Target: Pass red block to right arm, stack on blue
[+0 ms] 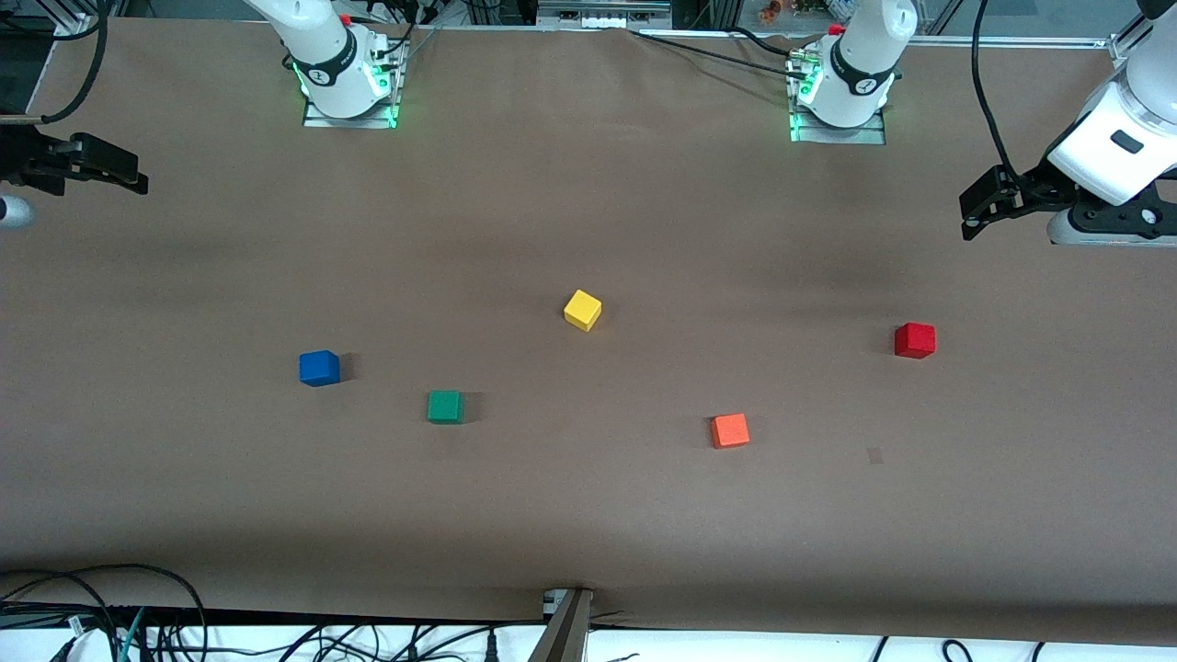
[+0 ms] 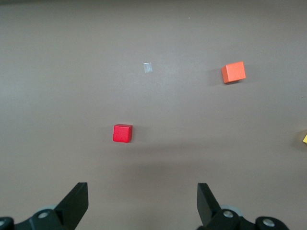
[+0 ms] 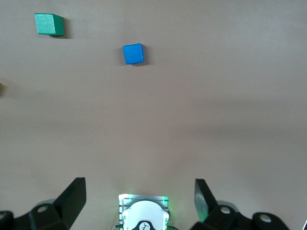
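Brown table (image 1: pixel 588 515), nothing started: red block (image 1: pixel 915 340) sits at the left arm's end, near the raised left gripper (image 2: pixel 143 201), wide open and empty; blue (image 1: pixel 319 368) lies toward the waiting right gripper (image 3: pixel 140 199), also open, empty.

Front camera: high, across the table (image 1: pixel 588 515), facing both arm bases, most of the surface in frame. Left wrist camera: aloft, looking down past its open fingers (image 2: pixel 76 201); shares the red block (image 2: pixel 122 133) and orange cube (image 2: pixel 233 72) with the front view. Right wrist camera: aloft, looking down; shares the blue cube (image 3: pixel 133 53) and green cube (image 3: pixel 49 24), plus its own base (image 3: pixel 144 213).
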